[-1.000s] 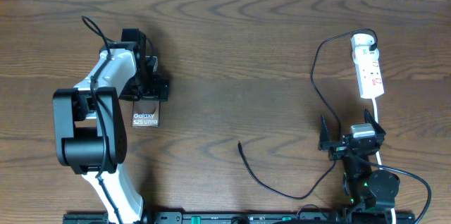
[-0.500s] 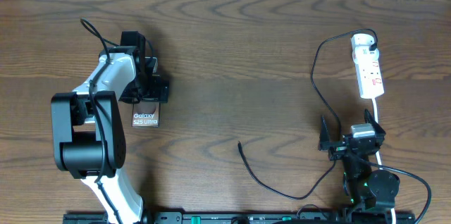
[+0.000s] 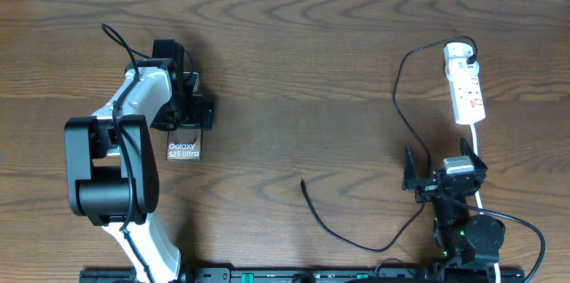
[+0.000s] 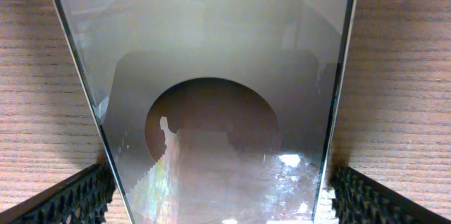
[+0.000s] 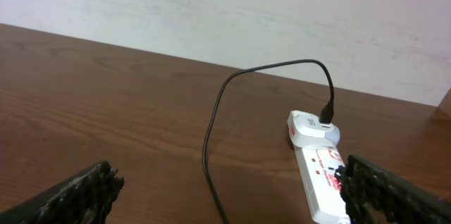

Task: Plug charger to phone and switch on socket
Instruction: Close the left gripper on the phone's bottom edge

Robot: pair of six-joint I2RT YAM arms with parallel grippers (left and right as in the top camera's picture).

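The phone [image 3: 183,149] lies flat on the table at the left, its "Galaxy S25 Ultra" end toward me. My left gripper [image 3: 183,112] is over its far part. In the left wrist view the glossy phone [image 4: 204,76] fills the frame and the open left gripper [image 4: 218,196] straddles its two long edges with narrow gaps. The charger cable [image 3: 397,96] runs from its plug [image 3: 463,49] in the socket [image 3: 468,94] down to a loose connector tip [image 3: 304,182]. My right gripper [image 3: 443,179] is open and empty, below the socket. The right wrist view shows the gripper [image 5: 232,196], cable [image 5: 211,132] and socket [image 5: 320,175].
The socket's white cord [image 3: 479,145] runs down past my right gripper. The cable loops along the table's front [image 3: 374,246] between the connector tip and the right arm base. A pale wall [image 5: 225,5] stands behind the table's far edge.
My left gripper has stayed in place over the phone. The phone, cable, socket and right arm have not moved.
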